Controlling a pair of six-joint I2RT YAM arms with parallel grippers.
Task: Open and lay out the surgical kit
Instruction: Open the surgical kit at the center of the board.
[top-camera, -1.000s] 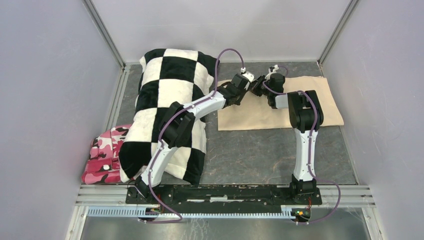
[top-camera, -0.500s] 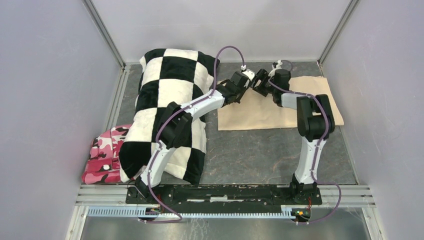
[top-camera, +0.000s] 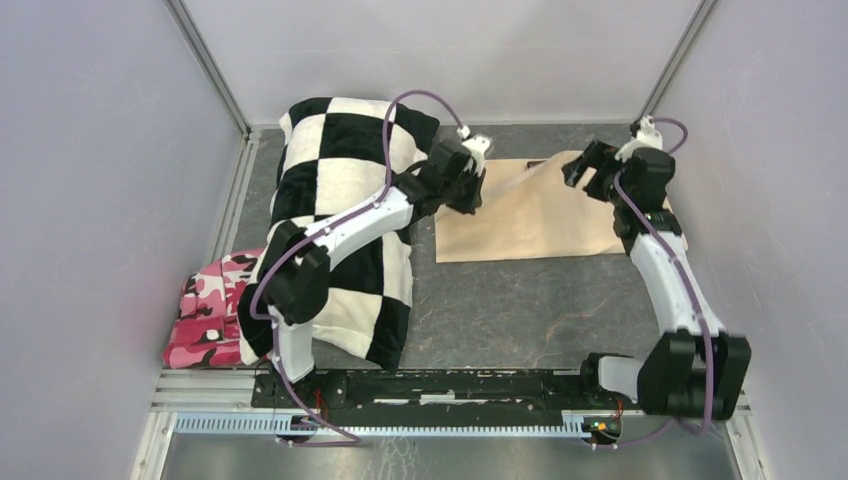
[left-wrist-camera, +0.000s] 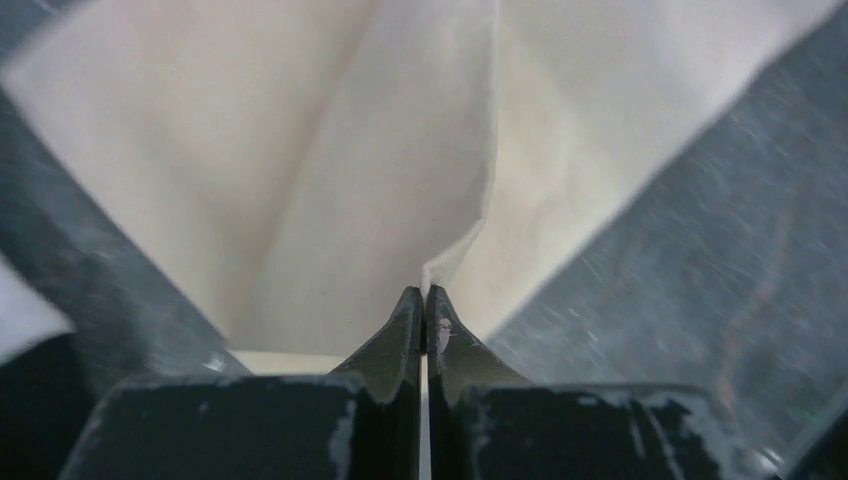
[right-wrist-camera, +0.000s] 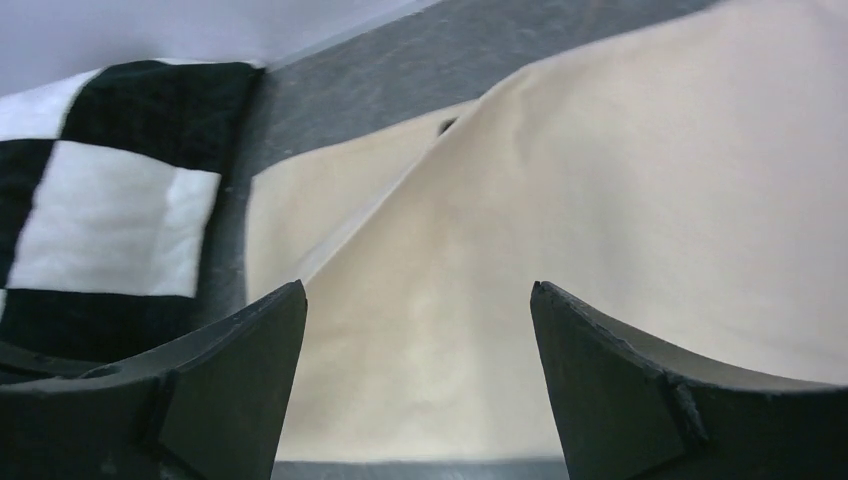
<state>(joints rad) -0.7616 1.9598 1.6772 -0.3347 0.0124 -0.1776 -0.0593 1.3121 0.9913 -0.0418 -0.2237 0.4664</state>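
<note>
Left gripper (left-wrist-camera: 424, 303) pinching beige cloth wrap (top-camera: 530, 215), grey table (top-camera: 500, 300), pale walls (top-camera: 100, 200)

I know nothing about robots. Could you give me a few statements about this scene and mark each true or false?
The left claw is shut on a fold of the beige cloth. True.
The right claw grips the cloth too. False: it is open, holding nothing.
The checkered pillow lies left of the beige cloth. True.
The pink camouflage cloth lies on the beige cloth. False: it lies beside the pillow, apart from the beige cloth.
</note>
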